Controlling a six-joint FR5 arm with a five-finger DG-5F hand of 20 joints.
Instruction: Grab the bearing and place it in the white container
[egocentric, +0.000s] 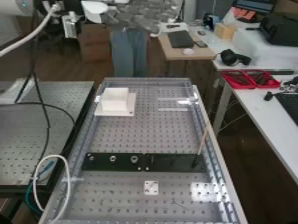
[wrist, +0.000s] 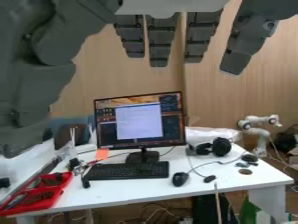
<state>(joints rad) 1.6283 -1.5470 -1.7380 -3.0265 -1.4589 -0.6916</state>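
Observation:
At the top edge of the high view, the dark grey hand (egocentric: 143, 14) is raised well above and beyond the bench's far end, touching nothing on it. In the wrist view the hand (wrist: 161, 40) has straight, spread fingers with nothing between them. Small round metal bearings (egocentric: 134, 159) sit in a row on the left part of a black plate (egocentric: 174, 162) across the bench. Farther back, toward the left, the white container (egocentric: 115, 100) stands on a white base; its inside cannot be made out.
A thin wooden stick (egocentric: 202, 141) rises from the black plate's right end. Nearer lies a small white plate (egocentric: 151, 188) with holes. Cables (egocentric: 65, 175) loop over the bench's left edge. A side table holds red trays (egocentric: 249, 79), and the wrist view has a monitor (wrist: 140, 122) and keyboard.

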